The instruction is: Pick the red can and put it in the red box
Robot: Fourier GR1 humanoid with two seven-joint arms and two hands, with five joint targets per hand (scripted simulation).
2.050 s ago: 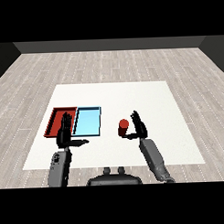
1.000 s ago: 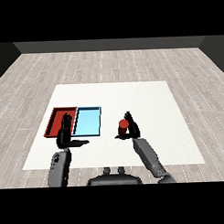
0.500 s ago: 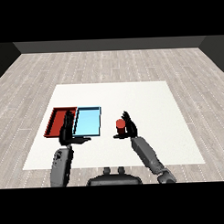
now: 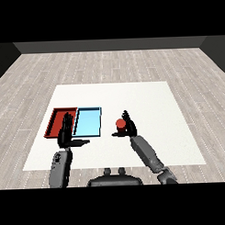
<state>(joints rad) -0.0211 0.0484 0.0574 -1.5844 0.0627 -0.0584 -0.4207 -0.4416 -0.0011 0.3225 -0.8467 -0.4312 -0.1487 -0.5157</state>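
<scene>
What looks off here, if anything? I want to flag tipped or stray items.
Nothing stands out. The red can stands upright on the table beside the right hand; the red tray and light blue tray lie squarely side by side.

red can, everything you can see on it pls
The red can is a small, plain red cylinder with no label that can be made out. It stands upright on the white table, right of the light blue tray and apart from it, outside both trays. The right hand is against its right side, fingers raised beside it and the thumb low in front. The fingers have not closed round it. Nothing else touches it.
</scene>
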